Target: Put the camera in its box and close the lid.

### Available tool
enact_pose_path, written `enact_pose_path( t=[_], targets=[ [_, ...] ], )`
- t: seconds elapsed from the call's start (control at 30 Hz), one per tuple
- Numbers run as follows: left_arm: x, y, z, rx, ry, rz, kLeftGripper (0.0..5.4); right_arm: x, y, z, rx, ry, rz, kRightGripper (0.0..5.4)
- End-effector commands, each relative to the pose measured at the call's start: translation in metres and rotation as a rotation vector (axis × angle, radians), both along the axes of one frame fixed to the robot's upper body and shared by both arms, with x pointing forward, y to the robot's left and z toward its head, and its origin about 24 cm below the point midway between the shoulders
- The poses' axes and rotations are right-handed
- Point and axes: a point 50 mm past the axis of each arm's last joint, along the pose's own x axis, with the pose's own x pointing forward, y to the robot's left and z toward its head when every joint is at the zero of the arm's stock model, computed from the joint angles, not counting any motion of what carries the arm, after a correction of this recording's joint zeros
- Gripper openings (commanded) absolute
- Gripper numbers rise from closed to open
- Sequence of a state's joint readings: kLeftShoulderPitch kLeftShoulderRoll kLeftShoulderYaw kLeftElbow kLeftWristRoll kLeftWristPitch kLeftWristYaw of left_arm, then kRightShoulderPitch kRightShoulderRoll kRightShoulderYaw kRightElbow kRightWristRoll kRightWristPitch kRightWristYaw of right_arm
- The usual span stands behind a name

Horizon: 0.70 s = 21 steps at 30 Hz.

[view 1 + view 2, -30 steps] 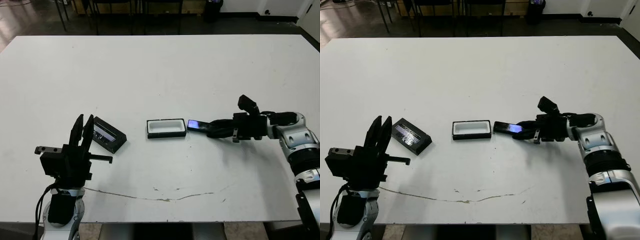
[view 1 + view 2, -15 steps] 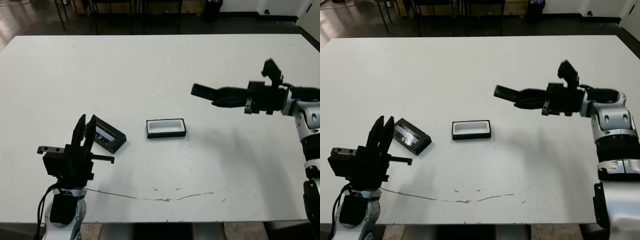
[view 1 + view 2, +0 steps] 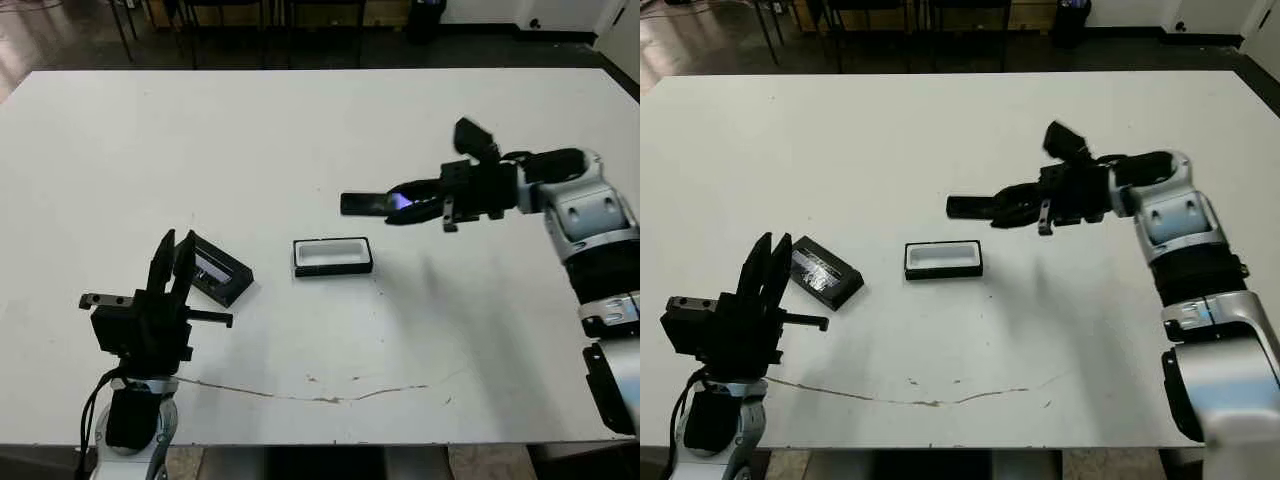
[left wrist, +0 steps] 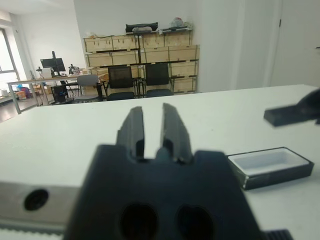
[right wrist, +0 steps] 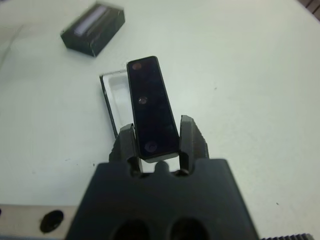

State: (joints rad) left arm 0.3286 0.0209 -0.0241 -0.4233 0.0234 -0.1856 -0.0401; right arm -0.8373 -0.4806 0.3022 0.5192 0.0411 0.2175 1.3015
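Nearest to the robot, at the front left of the white table (image 3: 300, 130), the left gripper (image 3: 172, 262) is held nearly level above the surface. Its two black fingers (image 4: 134, 131) point forward, away from the robot, with only a narrow gap between them, and they hold nothing. From the pictures I cannot tell if this narrow gap means open or closed.

Just beside this gripper, a little farther and toward the middle, the lid (image 3: 217, 271) lies on the table. Its glossy window faces up and it sits at an angle to the table edge. It is not touching the gripper.

Toward the centre of the table is the box (image 3: 333, 256). It lies flat with its white inside open to above, and nothing is inside it. It is well apart from the lid.

Farther back and to the right, the right gripper (image 3: 400, 205) reaches in from the right side, lifted above the table. Its fingers are clamped on one end of the camera (image 3: 368, 204), one finger on each long edge, as the right wrist view shows clearly. The camera sticks out forward from the fingertips, almost level, with a small bluish patch visible near the fingers. It hangs in the air above the table, just behind the box and a little to its right, and does not touch the box.
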Motion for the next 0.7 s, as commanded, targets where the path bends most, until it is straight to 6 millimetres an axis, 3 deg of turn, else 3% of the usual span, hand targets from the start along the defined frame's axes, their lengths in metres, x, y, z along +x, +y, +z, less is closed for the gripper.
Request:
enact_pose_path(
  t=[0.03, 0.33, 0.7],
  targets=[
    [-0.002, 0.000, -0.006, -0.002, 0.034, 0.013, 0.00, 0.001, 0.006, -0.002, -0.041, -0.002, 0.012, 0.10],
    [-0.003, -0.003, -0.007, -0.011, 0.043, 0.007, 0.00, -0.002, 0.014, -0.013, -0.134, 0.012, 0.061, 0.10],
    [-0.005, -0.006, -0.008, -0.021, 0.041, 0.002, 0.00, -0.005, 0.032, -0.011, -0.158, -0.035, 0.123, 0.10]
  ],
)
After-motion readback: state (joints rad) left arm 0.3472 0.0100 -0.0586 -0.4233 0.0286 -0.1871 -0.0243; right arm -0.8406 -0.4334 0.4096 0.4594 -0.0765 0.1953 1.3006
